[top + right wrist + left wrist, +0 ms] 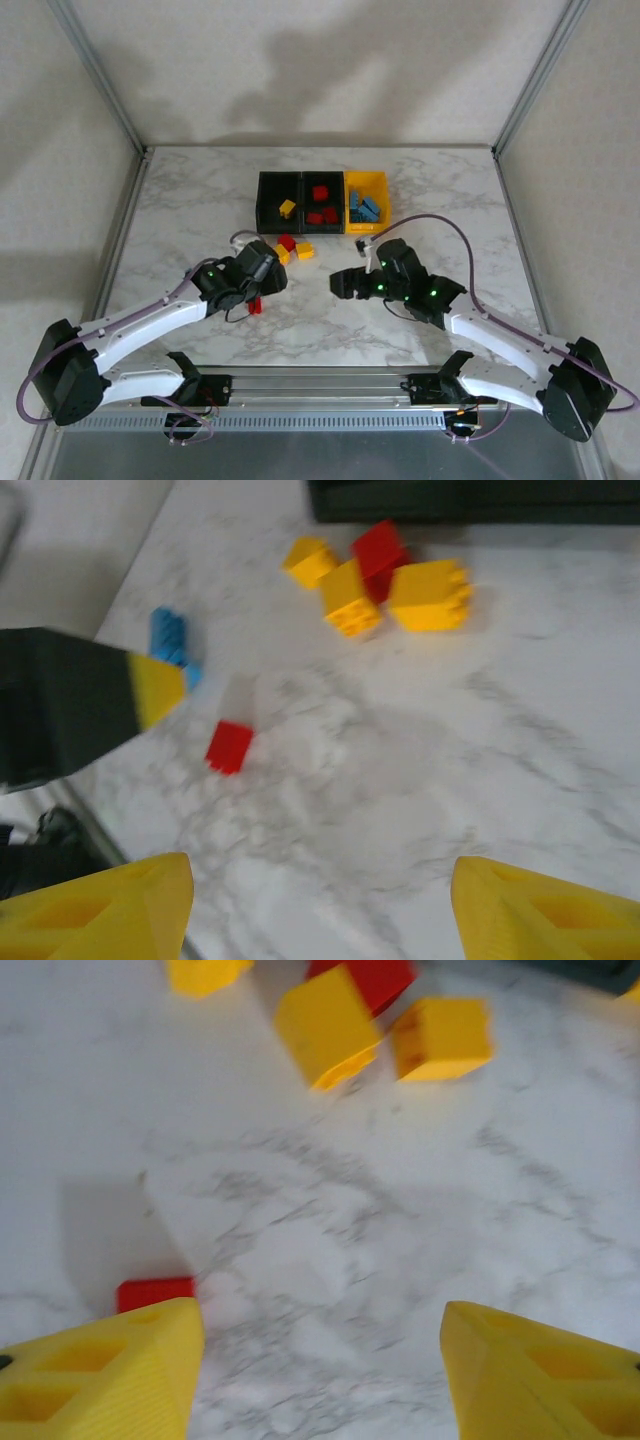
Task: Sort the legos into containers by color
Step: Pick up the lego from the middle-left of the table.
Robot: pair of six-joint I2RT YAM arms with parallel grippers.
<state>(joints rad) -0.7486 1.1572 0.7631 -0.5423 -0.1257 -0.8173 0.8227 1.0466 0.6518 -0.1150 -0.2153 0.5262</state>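
Three joined containers stand at the back: a black bin holding a yellow lego, a black bin holding red legos, and a yellow bin holding blue legos. In front of them lie loose yellow legos and a red one; the same legos appear as yellow and red. My left gripper is open over bare table, and a red lego rests beside its left finger. My right gripper is open and empty. A blue lego lies past the left gripper's finger.
The marble table is framed by metal rails, with the arm bases along the near edge. One red lego lies by the left gripper, and the left gripper and right gripper face each other mid-table.
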